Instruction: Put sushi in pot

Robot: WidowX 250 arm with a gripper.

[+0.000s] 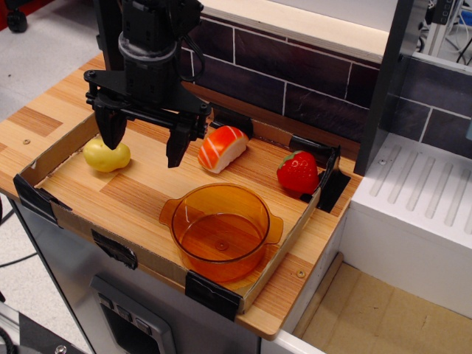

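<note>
The sushi [221,147] is a white rice block with an orange striped top. It lies tilted on the wooden board near the back middle. The pot [220,231] is a see-through amber pot with two small side handles. It stands empty near the front edge of the board. My gripper [144,142] is black, open and empty. It hangs above the board to the left of the sushi, its right finger [178,147] a short way from the sushi and its left finger [112,131] just above the yellow potato.
A yellow potato [106,155] lies at the left of the board. A red strawberry [298,172] stands at the right. A low cardboard rim [118,247] with black clips borders the board. A dark tiled wall [295,74] runs behind. A white drain rack [420,199] is at the right.
</note>
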